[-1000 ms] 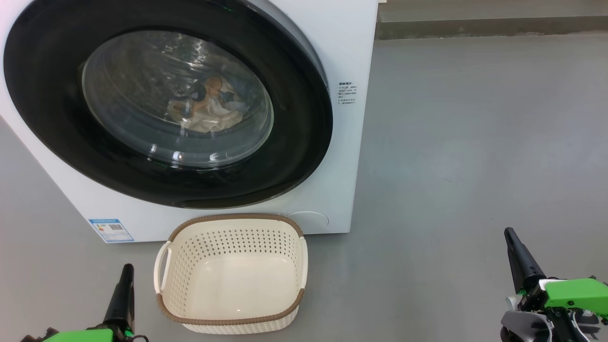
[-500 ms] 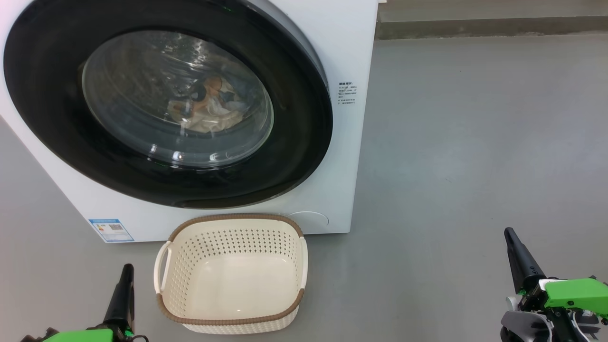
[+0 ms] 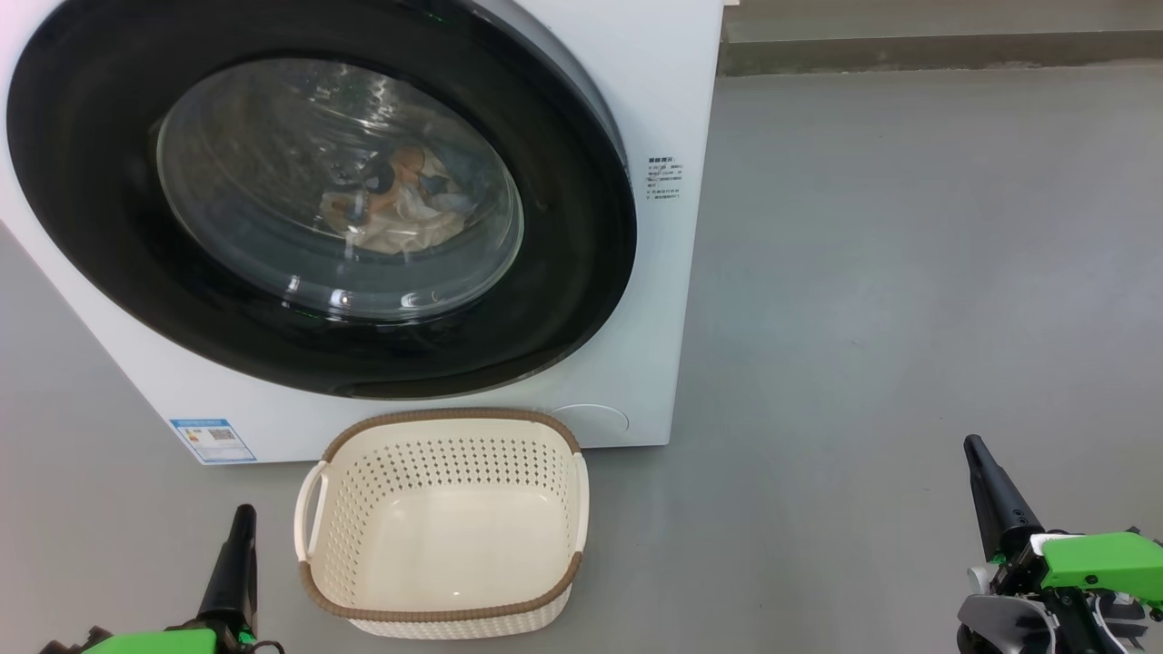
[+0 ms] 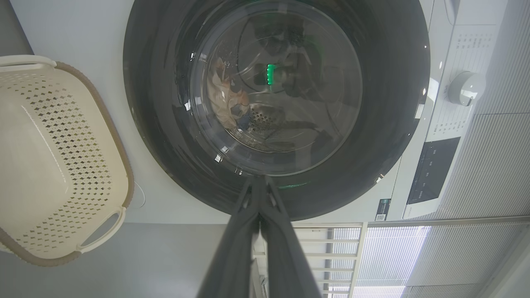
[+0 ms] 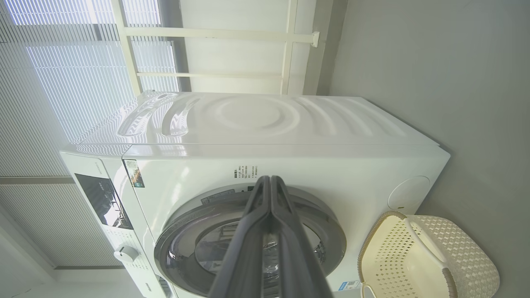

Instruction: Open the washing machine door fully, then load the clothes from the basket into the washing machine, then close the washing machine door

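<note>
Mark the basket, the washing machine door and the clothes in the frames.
basket [image 3: 445, 414], head view, brown rim at its far edge.
washing machine door [image 3: 572, 236], head view, black rim, right side.
clothes [image 3: 400, 222], head view, cream-beige part of the bundle.

My left hand [image 4: 259, 184] has its fingers pressed together, tips aimed at the washing machine door [image 4: 165, 124] just beyond, which sits closed; the clothes [image 4: 225, 99] show through its glass; the basket [image 4: 121, 159] lies just to the hand's right.
</note>
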{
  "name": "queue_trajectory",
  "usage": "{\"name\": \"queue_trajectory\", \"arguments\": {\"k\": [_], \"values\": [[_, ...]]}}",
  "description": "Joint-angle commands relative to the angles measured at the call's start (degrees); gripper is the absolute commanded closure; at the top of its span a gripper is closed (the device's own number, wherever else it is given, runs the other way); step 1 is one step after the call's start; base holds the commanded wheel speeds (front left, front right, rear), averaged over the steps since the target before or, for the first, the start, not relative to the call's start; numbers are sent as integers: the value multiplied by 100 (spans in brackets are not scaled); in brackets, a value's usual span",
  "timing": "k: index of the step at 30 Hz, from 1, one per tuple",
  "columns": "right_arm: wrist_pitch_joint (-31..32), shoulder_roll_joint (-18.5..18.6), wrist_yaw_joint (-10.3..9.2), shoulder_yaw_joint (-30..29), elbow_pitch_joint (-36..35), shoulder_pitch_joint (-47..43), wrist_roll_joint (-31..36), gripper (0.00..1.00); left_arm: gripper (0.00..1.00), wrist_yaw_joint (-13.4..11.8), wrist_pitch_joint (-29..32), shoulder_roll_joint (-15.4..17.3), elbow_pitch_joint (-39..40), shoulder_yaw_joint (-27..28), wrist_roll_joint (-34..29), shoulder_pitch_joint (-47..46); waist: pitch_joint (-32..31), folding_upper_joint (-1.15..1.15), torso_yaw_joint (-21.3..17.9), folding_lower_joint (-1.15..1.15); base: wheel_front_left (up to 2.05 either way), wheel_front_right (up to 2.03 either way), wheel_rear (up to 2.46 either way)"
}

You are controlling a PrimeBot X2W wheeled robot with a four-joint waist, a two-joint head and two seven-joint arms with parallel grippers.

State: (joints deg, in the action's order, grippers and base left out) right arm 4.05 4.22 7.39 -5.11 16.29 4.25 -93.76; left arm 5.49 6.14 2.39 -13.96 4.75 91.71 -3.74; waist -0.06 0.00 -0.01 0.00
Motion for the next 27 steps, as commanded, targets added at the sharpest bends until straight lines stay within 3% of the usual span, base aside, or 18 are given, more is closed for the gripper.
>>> {"name": "queue_trajectory", "arguments": {"k": [1, 27], "values": [[18, 83, 10, 143, -182, 252, -86, 100, 100, 5, 36, 49, 179, 188, 39, -256, 0, 0, 0, 0, 0, 0, 0], [-2, 102, 10, 168, -184, 250, -107, 100, 100, 5, 36, 49, 179, 188, 39, -256, 0, 0, 0, 0, 0, 0, 0]]}}
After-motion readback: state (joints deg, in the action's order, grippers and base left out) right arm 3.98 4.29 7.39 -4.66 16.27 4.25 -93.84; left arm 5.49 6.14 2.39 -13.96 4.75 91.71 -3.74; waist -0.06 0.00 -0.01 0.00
